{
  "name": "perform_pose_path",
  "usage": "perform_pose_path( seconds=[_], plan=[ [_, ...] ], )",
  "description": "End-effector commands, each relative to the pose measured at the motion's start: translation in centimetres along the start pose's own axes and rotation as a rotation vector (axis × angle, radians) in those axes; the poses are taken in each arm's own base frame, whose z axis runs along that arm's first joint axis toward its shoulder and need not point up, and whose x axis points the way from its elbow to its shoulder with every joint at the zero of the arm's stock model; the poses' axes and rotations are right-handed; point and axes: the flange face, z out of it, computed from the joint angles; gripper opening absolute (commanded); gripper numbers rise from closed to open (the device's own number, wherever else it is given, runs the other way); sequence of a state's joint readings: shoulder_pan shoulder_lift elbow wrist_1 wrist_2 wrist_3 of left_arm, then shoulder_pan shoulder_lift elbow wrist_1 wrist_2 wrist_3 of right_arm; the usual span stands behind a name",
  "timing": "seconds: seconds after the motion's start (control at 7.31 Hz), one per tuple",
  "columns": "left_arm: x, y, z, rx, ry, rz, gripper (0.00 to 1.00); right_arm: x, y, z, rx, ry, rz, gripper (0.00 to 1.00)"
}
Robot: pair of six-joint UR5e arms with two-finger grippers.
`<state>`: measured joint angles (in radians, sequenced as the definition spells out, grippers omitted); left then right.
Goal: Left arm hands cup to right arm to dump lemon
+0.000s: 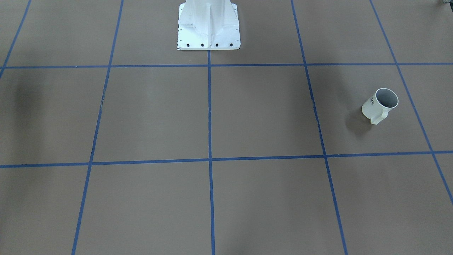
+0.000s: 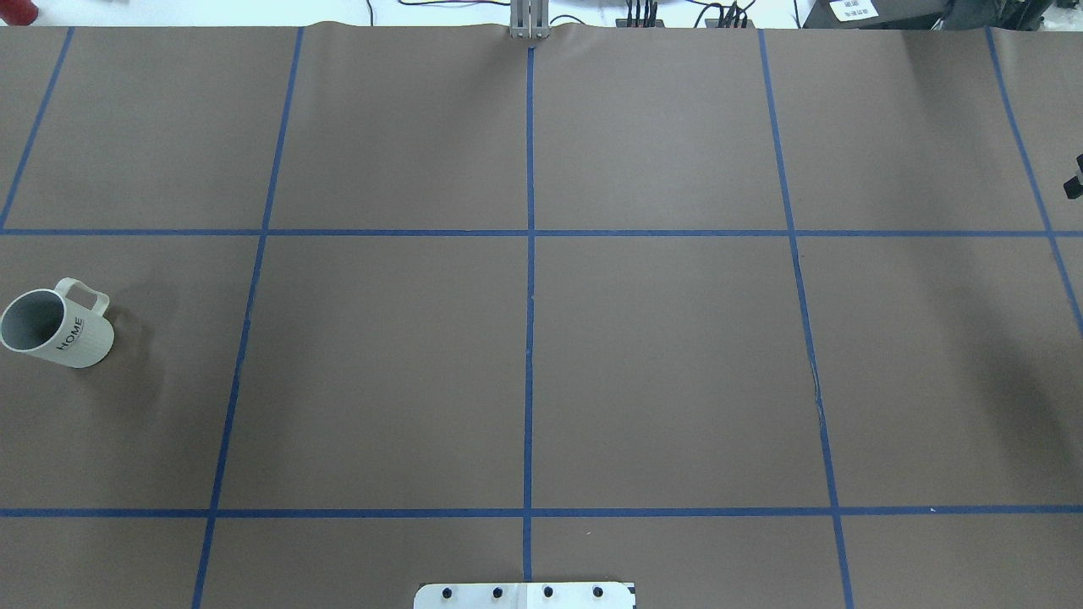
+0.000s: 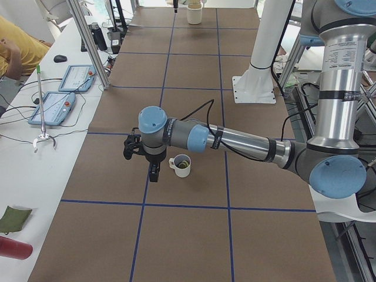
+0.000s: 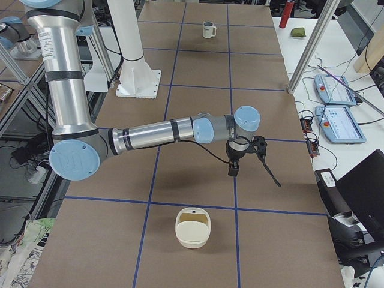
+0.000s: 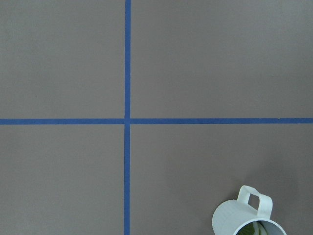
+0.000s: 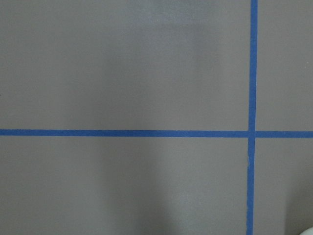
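The white cup with black "HOME" lettering stands upright at the table's left end; it also shows in the front view and the far end of the right-side view. The yellow-green lemon lies inside it, and a sliver shows in the left wrist view in the cup. My left gripper hangs just beside the cup, apart from it. My right gripper hangs over bare table at the other end. Both show only in side views, and both are open.
A white basket-like container stands on the table beyond my right gripper; it also shows far off in the left-side view. The robot's white base is at mid-table. Tablets and an operator sit along the far side.
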<state>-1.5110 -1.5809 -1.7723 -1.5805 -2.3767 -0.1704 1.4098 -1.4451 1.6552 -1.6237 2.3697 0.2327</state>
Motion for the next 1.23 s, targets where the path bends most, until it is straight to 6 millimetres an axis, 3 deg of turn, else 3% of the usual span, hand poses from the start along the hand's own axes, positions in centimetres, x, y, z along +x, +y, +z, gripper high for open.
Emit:
perform_pose_path(
  seconds=[0.0,0.82,0.96,1.1],
  plan=[
    [-0.8,1.4,0.7,0.022,0.004,0.051,1.00,-0.5,0.1,-0.5,0.024,-0.020,-0.025,1.00],
    [-1.3,2.4,1.8,-0.005,0.011,0.034,1.00,0.0,0.1,0.1,0.020,-0.018,-0.020,1.00],
    [1.5,2.5,4.6,-0.061,0.019,0.085,1.00,-0.6,0.1,-0.1,0.030,-0.030,-0.037,1.00],
    [5.3,2.6,7.7,-0.094,0.034,0.171,1.00,-2.7,0.1,2.0,0.015,-0.032,-0.100,1.00]
  ],
)
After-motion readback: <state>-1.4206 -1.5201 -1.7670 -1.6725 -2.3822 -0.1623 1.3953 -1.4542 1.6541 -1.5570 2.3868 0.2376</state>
